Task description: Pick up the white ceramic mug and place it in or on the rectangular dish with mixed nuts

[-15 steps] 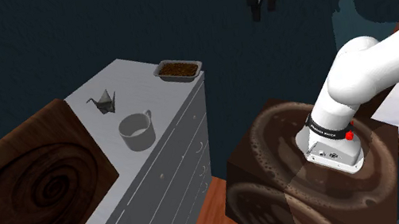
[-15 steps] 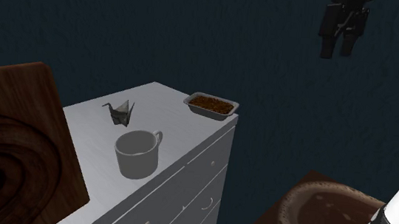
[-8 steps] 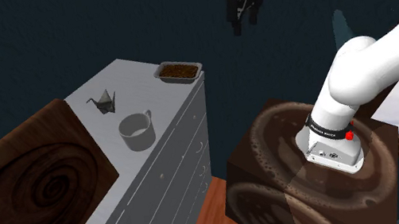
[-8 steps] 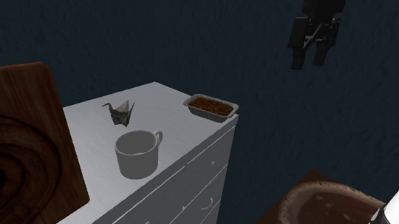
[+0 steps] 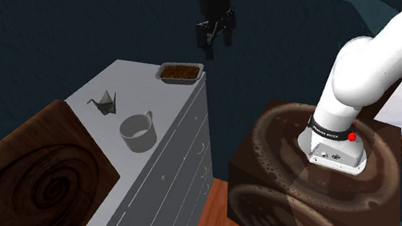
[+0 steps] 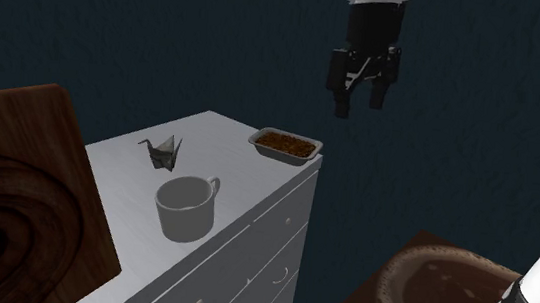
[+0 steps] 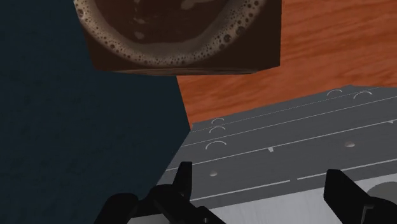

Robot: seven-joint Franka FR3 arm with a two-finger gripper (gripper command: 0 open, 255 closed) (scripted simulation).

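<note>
The mug point(image 6: 185, 206) sits upright, mouth up, on the pale grey desk point(image 6: 209, 135). It's close to the front edge above the drawers, with the handle turned toward the far end where the dish of nuts point(image 6: 285, 143) is. That edge is my main worry: if a finger clips the mug's wall instead of straddling it, I reckon the mug slides or tips over the lip and drops to the wood floor point(image 7: 318, 57). Just behind the mug is a little folded paper crane point(image 6: 164, 152), near but not touching, so a sloppy approach from that side would probably shove it around. The dish is parked right on the desk's far corner and doesn't look much bigger than the mug's base. A hard or off-centre set-down could tilt the mug on the nuts or nudge the dish off the corner. The tool point(image 6: 359, 95) hangs up in the air with its fingers point(image 7: 184, 178) spread wide and nothing between them, out past the desk's front by the dish corner. The wrist view looks down the drawer fronts point(image 7: 286, 146) to the floor. Room-wise it's open above the desk top, so straight down looks like the safest way in. The other end is walled off by a dark wood panel point(image 5: 32, 188) rising above the top.
</note>
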